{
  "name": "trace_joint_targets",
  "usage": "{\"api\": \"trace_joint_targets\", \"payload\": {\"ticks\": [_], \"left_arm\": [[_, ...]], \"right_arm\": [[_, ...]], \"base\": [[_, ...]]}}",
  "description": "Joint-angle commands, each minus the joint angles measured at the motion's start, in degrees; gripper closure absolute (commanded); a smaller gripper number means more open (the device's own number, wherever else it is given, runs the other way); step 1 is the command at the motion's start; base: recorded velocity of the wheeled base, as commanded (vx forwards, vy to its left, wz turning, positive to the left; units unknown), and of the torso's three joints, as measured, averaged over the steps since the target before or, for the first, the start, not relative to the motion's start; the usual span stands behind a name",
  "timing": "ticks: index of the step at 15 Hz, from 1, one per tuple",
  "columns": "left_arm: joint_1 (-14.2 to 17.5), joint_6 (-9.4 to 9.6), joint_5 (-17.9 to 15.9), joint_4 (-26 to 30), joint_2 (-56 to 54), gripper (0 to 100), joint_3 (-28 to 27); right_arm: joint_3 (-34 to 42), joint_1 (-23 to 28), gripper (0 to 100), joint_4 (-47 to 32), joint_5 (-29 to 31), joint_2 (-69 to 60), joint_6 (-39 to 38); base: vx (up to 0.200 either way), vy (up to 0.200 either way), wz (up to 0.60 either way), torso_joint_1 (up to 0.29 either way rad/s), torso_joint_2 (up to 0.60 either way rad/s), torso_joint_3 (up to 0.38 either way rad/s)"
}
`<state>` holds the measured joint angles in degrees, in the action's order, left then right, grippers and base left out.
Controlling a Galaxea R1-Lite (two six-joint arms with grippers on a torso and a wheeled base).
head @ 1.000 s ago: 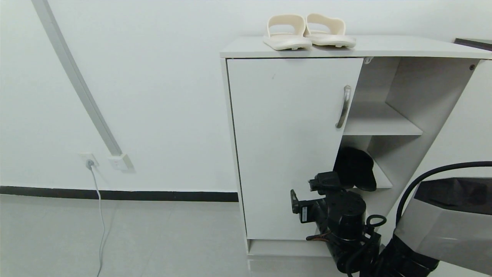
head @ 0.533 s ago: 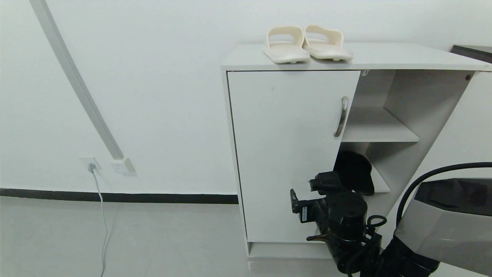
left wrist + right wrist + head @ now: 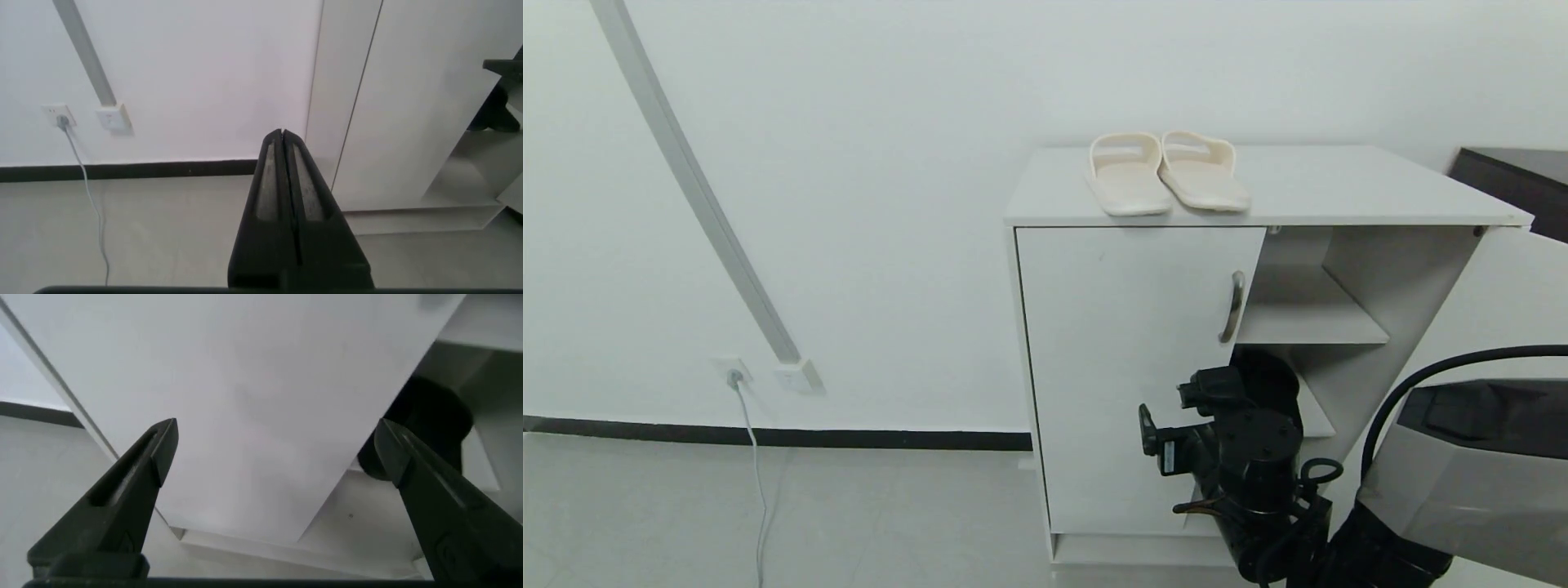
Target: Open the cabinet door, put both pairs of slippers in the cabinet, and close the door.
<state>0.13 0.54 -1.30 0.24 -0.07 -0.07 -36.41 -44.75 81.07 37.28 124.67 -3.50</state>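
Only the head view has risen; things keep their places. Cream slippers (image 3: 1168, 173) sit atop the cabinet (image 3: 1339, 184); what looks like the black pair (image 3: 421, 425) lies shelved inside. Right hand (image 3: 274, 441) gapes wide, left hand (image 3: 282, 139) is pinched together, empty. Next: lift up and grasp the cream pair.

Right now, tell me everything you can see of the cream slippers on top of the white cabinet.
The pair of cream slide slippers lies flat, soles down, on top of the white wooden-looking cabinet, above its closed left door. They look like smooth moulded foam or plastic, each with one wide strap. They sit side by side, seemingly touching at the straps, straps toward the wall, heels near the front edge, splayed slightly. Only the cabinet top touches them.
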Motion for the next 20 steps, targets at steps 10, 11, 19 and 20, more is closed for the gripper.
{"api": "trace_joint_targets", "payload": {"ticks": [10,11,19,20], "left_arm": [[0.04,-0.01,-0.01,0.02,0.07,100,-0.01],[0.04,-0.01,-0.01,0.02,0.07,100,-0.01],[0.04,-0.01,-0.01,0.02,0.07,100,-0.01],[0.04,-0.01,-0.01,0.02,0.07,100,-0.01]], "right_arm": [[0.03,-0.25,0,0.06,-0.01,0.13,-0.02],[0.03,-0.25,0,0.06,-0.01,0.04,-0.02],[0.03,-0.34,0,0.14,-0.01,-0.13,0.33],[0.03,-0.34,0,0.41,-0.01,-0.04,0.42]], "base": [[0.000,0.000,0.00,0.178,-0.49,-0.318],[0.000,0.000,0.00,0.212,-0.53,-0.330],[0.000,0.000,0.00,0.244,-0.57,-0.327],[0.000,0.000,0.00,0.281,-0.62,-0.344]]}}
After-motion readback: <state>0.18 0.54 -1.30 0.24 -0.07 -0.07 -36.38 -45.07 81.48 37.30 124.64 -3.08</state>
